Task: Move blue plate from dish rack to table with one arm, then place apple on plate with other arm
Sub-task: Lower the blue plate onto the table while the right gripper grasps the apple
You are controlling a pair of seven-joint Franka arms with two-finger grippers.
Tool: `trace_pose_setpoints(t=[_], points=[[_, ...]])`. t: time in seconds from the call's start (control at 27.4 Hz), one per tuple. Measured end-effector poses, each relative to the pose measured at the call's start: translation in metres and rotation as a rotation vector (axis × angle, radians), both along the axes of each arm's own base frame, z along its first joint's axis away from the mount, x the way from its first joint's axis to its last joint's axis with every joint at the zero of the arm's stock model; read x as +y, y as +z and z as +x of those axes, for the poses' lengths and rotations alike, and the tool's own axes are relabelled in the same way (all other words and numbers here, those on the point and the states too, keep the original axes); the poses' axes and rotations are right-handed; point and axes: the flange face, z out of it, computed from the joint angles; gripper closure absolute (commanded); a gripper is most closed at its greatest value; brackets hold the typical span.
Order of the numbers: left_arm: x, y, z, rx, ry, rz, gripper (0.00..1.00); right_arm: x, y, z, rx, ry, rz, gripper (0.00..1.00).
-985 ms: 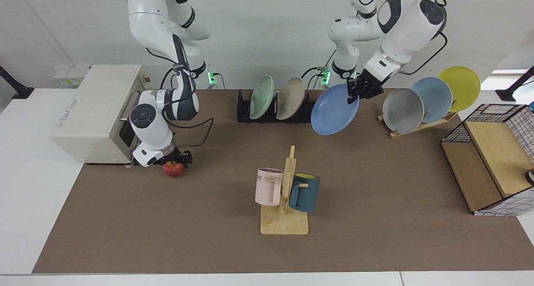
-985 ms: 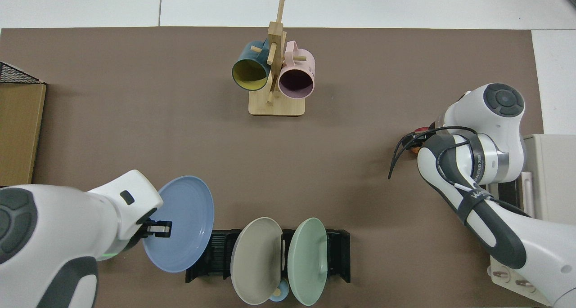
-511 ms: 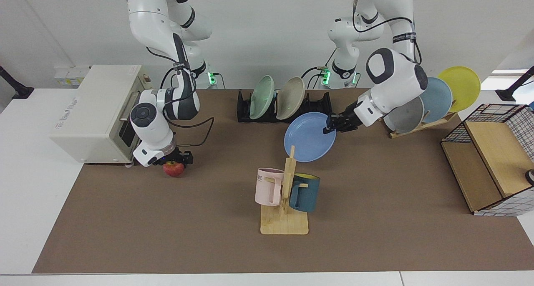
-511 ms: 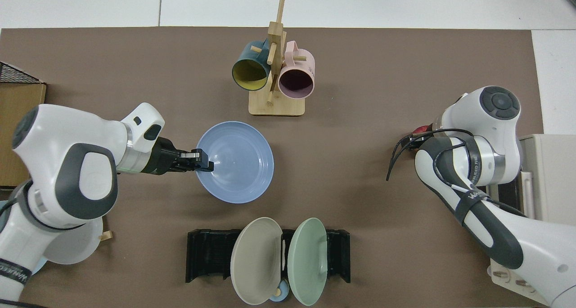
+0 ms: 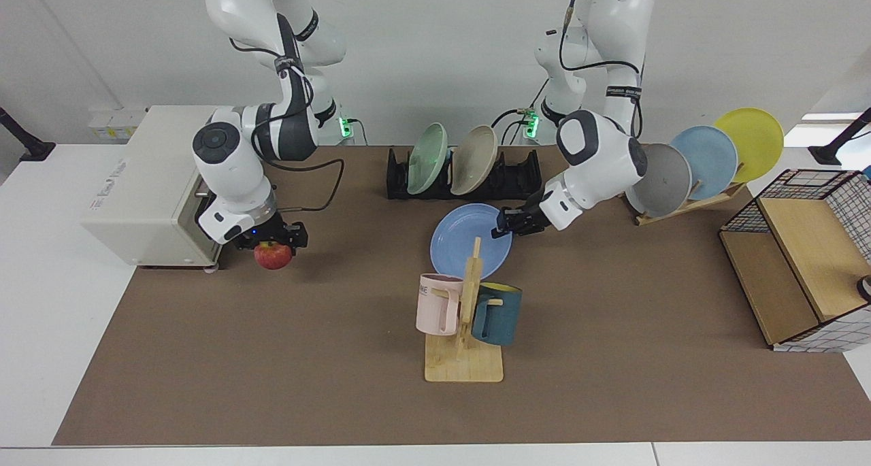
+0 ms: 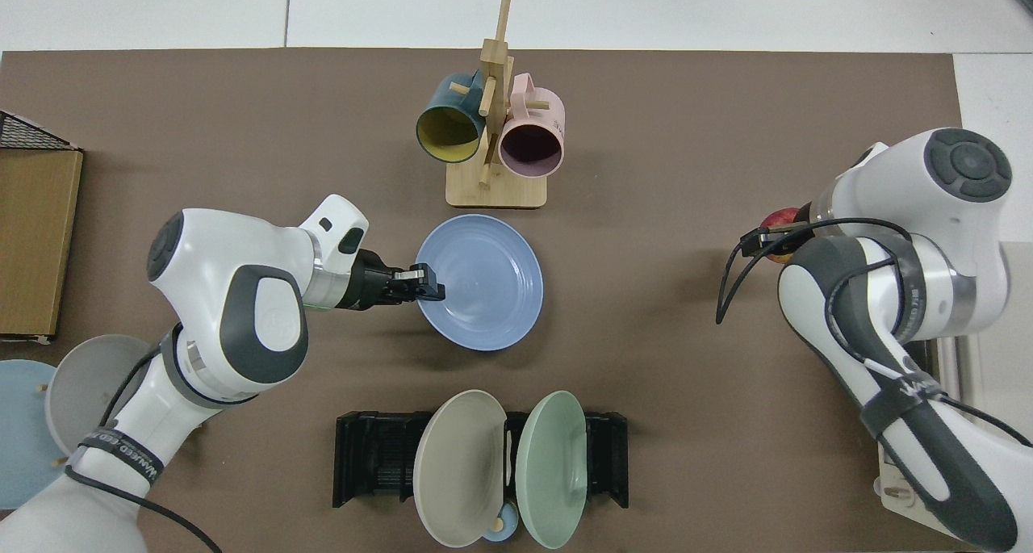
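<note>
My left gripper is shut on the rim of the blue plate. The plate is tilted, low over the brown mat of the table, just behind the mug stand. I cannot tell whether it touches the mat. The black dish rack behind it holds a beige and a green plate. My right gripper is shut on the red apple and holds it a little above the mat in front of the oven. In the top view the arm hides most of the apple.
A wooden mug stand with a pink and a teal mug stands close in front of the blue plate. A white toaster oven sits by the right arm. A slanted wooden stand holds grey, sky-blue and yellow plates. A wire-and-wood shelf is beside it.
The left arm carried the blue plate from beside the rack down toward the mug stand. The right gripper rose with the apple off the mat.
</note>
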Motion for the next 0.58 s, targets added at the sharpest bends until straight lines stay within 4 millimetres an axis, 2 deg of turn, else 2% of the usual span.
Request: trace_pose_setpoints(t=[0.04, 0.11, 0.18, 0.26, 0.29, 0.44, 0.58], points=[[-0.006, -0.004, -0.003, -0.006, -0.004, 0.007, 0.94, 0.002, 0.008, -0.003, -0.002, 0.003, 0.0, 1.0], [-0.016, -0.013, -0.01, -0.014, -0.009, 0.021, 0.74, 0.005, 0.024, -0.008, -0.003, 0.008, 0.001, 1.0], [-0.023, -0.02, -0.014, -0.017, -0.011, 0.029, 0.65, 0.007, 0.038, -0.014, 0.0, 0.012, 0.001, 1.0], [-0.025, -0.021, -0.015, -0.021, -0.012, 0.031, 0.47, 0.008, 0.053, -0.02, 0.004, 0.013, 0.001, 1.0], [-0.025, -0.021, -0.015, -0.022, -0.012, 0.031, 0.42, 0.008, 0.06, -0.024, 0.005, 0.013, 0.002, 1.0], [-0.024, -0.022, -0.014, -0.022, -0.011, 0.033, 0.31, 0.011, 0.081, -0.035, 0.01, 0.009, 0.002, 1.0], [-0.023, -0.018, -0.012, -0.032, -0.012, 0.048, 0.3, 0.018, 0.088, -0.039, 0.008, 0.009, 0.002, 1.0]])
